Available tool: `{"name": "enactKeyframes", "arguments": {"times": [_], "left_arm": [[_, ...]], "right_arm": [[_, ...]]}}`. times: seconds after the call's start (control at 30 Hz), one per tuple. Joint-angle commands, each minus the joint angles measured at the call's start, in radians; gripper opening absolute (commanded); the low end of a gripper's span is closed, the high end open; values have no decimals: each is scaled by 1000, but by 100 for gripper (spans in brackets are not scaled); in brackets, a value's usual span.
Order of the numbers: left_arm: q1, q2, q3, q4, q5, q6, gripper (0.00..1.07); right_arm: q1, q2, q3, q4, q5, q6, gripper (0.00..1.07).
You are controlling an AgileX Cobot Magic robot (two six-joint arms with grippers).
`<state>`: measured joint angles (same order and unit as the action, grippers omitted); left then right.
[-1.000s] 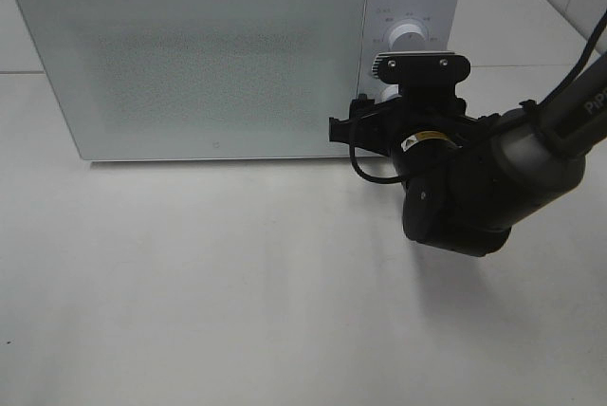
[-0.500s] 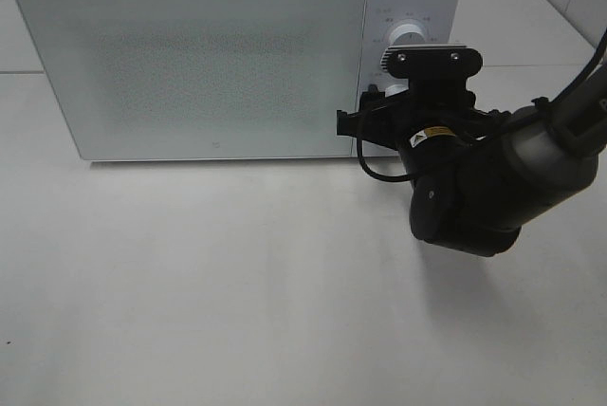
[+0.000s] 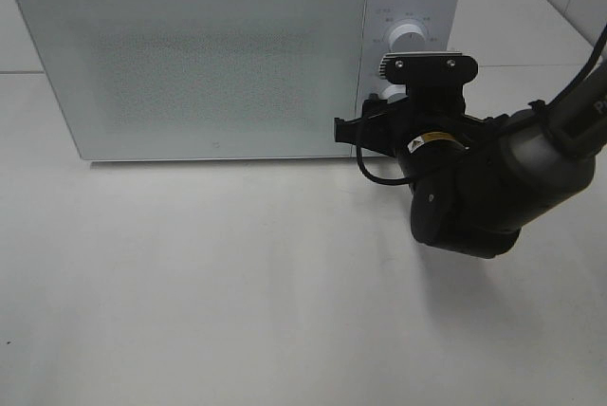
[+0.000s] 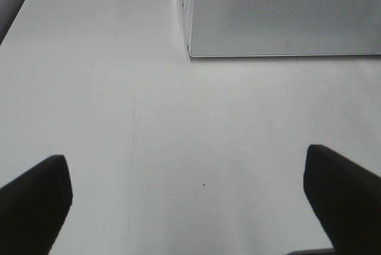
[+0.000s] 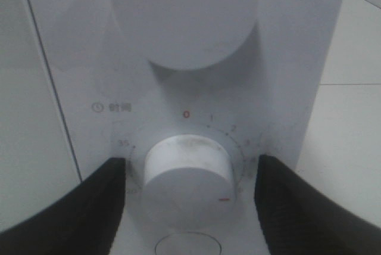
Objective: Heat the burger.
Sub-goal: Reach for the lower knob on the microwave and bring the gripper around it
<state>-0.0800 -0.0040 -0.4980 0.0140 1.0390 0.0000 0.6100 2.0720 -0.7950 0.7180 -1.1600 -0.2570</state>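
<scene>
right fingers point(image 5: 65, 207) spread either side of the microwave's point(image 3: 209, 55) lower dial point(image 5: 187, 174), not touching (left fingers point(image 4: 36, 195) wide apart over table point(image 4: 178, 148)).

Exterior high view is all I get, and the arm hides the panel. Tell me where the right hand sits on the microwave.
Observer: The right hand straddles the lower timer dial, one finger on each side, with a gap showing on both.
Operator: Read me the dial.
Observer: Its red mark is turned clockwise off the red 0, past the 2.
Operator: Report the left hand.
Observer: The left hand is open above the table, short of the microwave front, holding nothing.
</scene>
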Motion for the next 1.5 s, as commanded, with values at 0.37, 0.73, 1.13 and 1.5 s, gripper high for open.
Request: {"name": "enactKeyframes", "arguments": {"times": [0.37, 0.73, 1.13, 1.5], "left_arm": [[2, -26, 2, -5, -2, 0, 98], [2, -26, 2, -5, -2, 0, 98], [2, -26, 2, -5, -2, 0, 98], [2, -26, 2, -5, -2, 0, 98]], "right_arm": [[-4, 1, 1, -6, -65, 9, 4], [-4, 1, 1, -71, -62, 228, 0], [-4, 1, 1, -116, -89, 554, 2], [-4, 1, 2, -130, -89, 880, 3]]}}
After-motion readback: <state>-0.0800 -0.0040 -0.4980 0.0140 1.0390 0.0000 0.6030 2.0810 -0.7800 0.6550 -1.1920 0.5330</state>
